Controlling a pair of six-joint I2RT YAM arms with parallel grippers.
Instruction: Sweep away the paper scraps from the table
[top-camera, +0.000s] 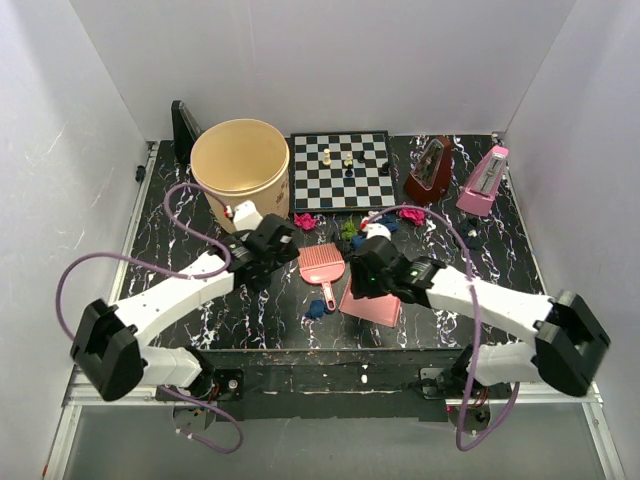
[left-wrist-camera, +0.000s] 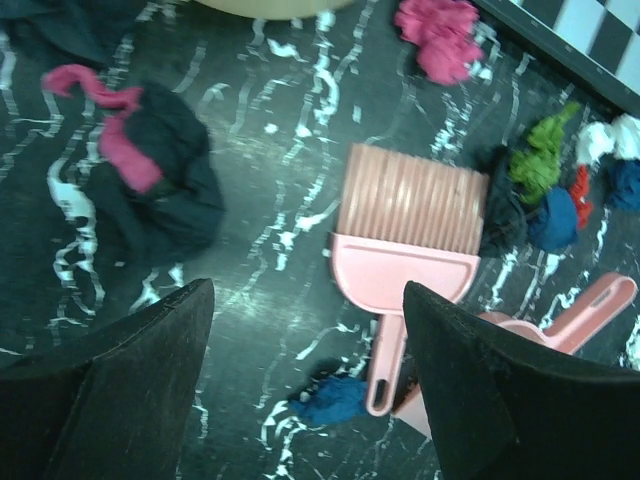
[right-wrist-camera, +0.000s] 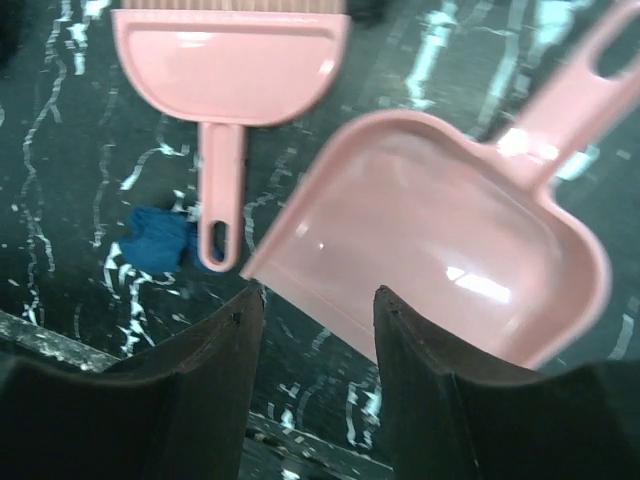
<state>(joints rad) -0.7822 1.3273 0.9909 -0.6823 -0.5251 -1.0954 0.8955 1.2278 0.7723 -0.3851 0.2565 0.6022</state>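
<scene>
Paper scraps lie on the black veined table (top-camera: 180, 250): a magenta wad (top-camera: 305, 221), a green, blue and white cluster (top-camera: 360, 232), another magenta wad (top-camera: 412, 215) and a lone blue wad (top-camera: 316, 309). A pink brush (top-camera: 322, 265) lies flat beside a pink dustpan (top-camera: 372, 305). My left gripper (top-camera: 270, 250) is open and empty, hovering left of the brush (left-wrist-camera: 410, 235); the blue wad (left-wrist-camera: 330, 400) shows between its fingers. A dark wad with a magenta strip (left-wrist-camera: 150, 185) lies to its left. My right gripper (right-wrist-camera: 318, 295) is open and empty over the dustpan's (right-wrist-camera: 450, 240) front lip.
A tan bucket (top-camera: 240, 165) stands at the back left with a black object (top-camera: 183, 130) behind it. A chessboard (top-camera: 340, 170) with a few pieces lies at the back middle. A brown metronome (top-camera: 430, 172) and a pink one (top-camera: 483, 182) stand at the back right.
</scene>
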